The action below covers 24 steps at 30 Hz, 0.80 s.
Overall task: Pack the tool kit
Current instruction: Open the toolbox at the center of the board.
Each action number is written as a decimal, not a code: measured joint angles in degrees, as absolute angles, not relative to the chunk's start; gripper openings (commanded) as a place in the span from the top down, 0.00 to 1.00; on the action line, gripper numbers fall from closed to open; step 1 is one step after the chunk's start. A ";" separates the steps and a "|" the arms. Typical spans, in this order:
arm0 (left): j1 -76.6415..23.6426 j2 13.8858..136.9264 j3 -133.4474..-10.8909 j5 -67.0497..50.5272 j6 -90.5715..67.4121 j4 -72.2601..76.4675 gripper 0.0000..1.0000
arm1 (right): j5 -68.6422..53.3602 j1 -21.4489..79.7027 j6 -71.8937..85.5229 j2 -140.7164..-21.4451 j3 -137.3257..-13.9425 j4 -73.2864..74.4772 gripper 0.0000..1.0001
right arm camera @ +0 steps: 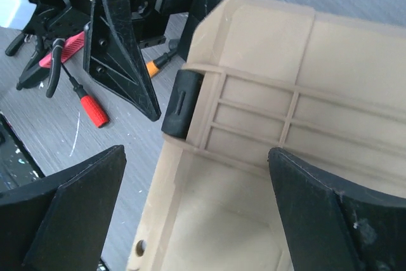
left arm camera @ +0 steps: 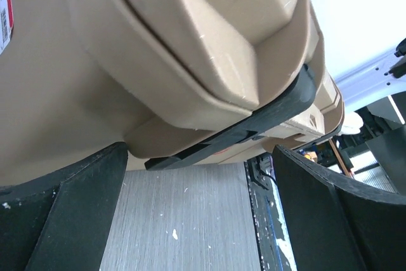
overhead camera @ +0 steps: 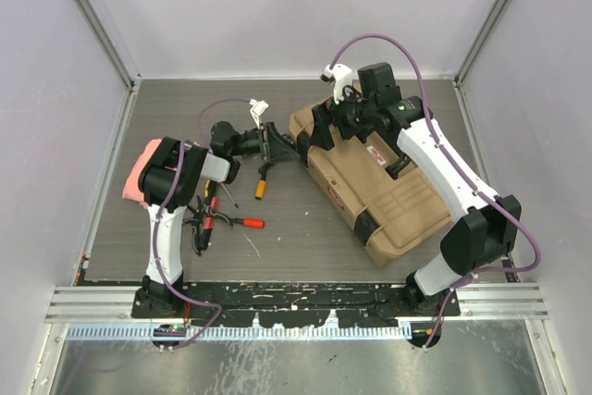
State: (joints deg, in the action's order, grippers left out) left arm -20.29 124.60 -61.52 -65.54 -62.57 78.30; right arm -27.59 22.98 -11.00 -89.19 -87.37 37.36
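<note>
Both claws stand wide and hold nothing: the left gripper (left arm camera: 200,157) hangs just off the far-left corner of the tan case (overhead camera: 388,201), and the right gripper (right arm camera: 195,153) hovers over its ribbed lid beside a black latch (right arm camera: 182,103). Seen from above, the case stretches toward 5 o'clock from the right claw and looks shut. The orange-handled screwdriver (overhead camera: 262,190) at 6 o'clock of the left claw, and the red-handled screwdriver (overhead camera: 248,223) and pliers (overhead camera: 199,224) around 7, lie loose on the table (overhead camera: 305,247), so I'd say nothing is packed and the case needs opening first.

Pink cloth (overhead camera: 135,178) was mostly hidden under L arm (overhead camera: 172,178). Case (left arm camera: 158,49) ran off top & left in L wrist view; red label (left arm camera: 5,7) unreadable.
</note>
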 measured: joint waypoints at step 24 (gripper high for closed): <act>-21.19 125.69 -62.85 -71.79 -64.66 78.13 0.06 | 16.82 -1.87 24.29 -56.71 -71.31 51.86 0.00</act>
